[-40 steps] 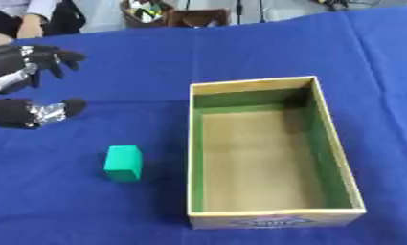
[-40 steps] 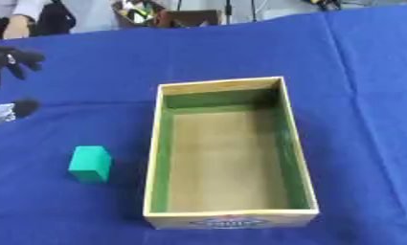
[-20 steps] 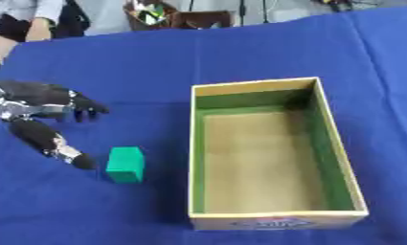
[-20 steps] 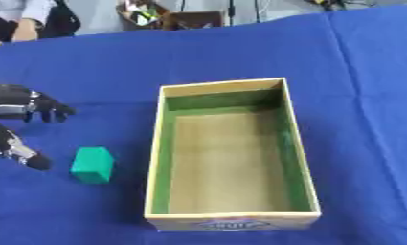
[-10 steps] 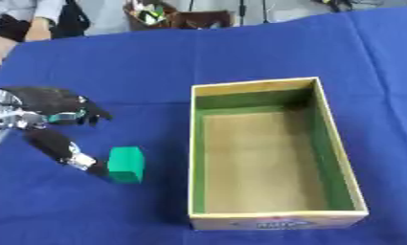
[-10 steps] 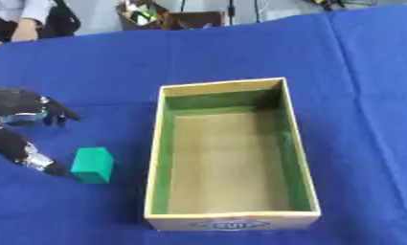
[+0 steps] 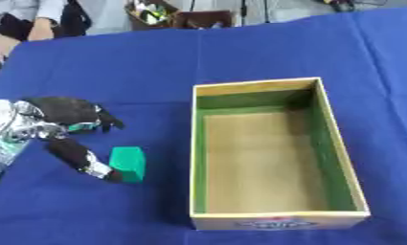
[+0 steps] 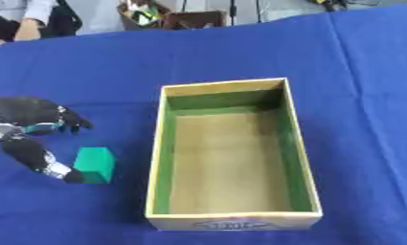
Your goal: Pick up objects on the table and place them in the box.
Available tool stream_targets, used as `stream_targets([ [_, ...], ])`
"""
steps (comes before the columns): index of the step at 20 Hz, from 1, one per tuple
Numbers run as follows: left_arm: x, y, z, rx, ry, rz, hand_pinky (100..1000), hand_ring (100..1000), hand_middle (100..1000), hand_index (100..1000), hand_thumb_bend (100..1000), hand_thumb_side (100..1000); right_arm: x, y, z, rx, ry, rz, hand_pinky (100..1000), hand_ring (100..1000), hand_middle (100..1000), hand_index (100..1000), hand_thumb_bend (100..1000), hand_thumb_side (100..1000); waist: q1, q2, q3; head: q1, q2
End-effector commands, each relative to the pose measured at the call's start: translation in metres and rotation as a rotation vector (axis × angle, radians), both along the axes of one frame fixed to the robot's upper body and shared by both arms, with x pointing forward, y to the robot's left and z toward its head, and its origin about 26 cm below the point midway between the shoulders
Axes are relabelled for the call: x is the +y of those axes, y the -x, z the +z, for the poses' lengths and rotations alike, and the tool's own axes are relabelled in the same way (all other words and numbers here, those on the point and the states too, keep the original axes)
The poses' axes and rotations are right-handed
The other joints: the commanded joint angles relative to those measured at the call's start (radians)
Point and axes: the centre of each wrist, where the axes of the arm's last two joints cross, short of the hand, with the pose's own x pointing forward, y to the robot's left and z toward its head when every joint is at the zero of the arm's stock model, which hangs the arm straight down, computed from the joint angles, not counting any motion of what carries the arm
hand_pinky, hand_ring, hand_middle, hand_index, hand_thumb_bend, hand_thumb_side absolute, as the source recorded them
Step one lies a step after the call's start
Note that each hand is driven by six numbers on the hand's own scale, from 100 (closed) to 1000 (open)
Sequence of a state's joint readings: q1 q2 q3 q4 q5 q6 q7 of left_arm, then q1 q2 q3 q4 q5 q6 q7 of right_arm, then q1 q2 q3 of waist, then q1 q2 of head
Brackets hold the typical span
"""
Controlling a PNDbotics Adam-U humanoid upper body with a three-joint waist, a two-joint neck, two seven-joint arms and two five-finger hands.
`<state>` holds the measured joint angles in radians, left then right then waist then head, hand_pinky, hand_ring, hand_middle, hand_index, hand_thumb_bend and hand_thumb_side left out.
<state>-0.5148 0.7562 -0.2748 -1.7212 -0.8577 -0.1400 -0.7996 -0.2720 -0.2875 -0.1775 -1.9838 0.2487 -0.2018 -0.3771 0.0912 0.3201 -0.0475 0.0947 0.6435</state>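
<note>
Desk [image 7: 265, 48] was covered edge to edge in a deep blue cloth [image 8: 198, 57], slightly creased, with a faint fold line running from the far edge toward the middle. Far edge of the desk ran askew, higher on the right. Beyond it, a strip of pale grey floor [image 7: 265, 9]. A brown open container [image 7: 177, 16] stood back there, holding green and white items too blurred to name. Thin dark stand legs [image 8: 234, 12] rose behind it. Light was even and soft, shadows weak.
</note>
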Motion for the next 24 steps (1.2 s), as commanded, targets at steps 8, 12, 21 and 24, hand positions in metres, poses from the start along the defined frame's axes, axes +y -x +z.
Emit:
stream_targets([
  [8, -0.003, -0.003, -0.004, -0.03, -0.014, -0.008, 452, 621, 647, 881, 577, 820, 0.0, 0.002, 0.006, -0.015, 0.012, 0.008, 732, 839, 629, 773, 100, 768, -0.005, -0.016, 0.0, 0.008, -0.004],
  [12, -0.004, -0.005, -0.009, -0.037, -0.008, -0.006, 440, 615, 643, 878, 542, 823, 0.0, 0.003, 0.005, -0.014, 0.01, 0.007, 733, 840, 629, 773, 100, 768, -0.007, -0.015, -0.003, 0.01, -0.005],
  [21, -0.009, -0.012, -0.027, -0.016, 0.018, -0.008, 381, 591, 616, 849, 490, 800, 0.0, 0.003, 0.005, -0.012, 0.007, 0.008, 734, 841, 629, 774, 100, 768, -0.01, -0.011, -0.007, 0.014, -0.004],
  [24, -0.009, -0.013, -0.031, -0.013, 0.015, -0.007, 340, 561, 568, 800, 431, 775, 0.0, 0.002, 0.005, -0.012, 0.006, 0.009, 734, 841, 629, 774, 100, 768, -0.01, -0.01, -0.008, 0.014, -0.003],
])
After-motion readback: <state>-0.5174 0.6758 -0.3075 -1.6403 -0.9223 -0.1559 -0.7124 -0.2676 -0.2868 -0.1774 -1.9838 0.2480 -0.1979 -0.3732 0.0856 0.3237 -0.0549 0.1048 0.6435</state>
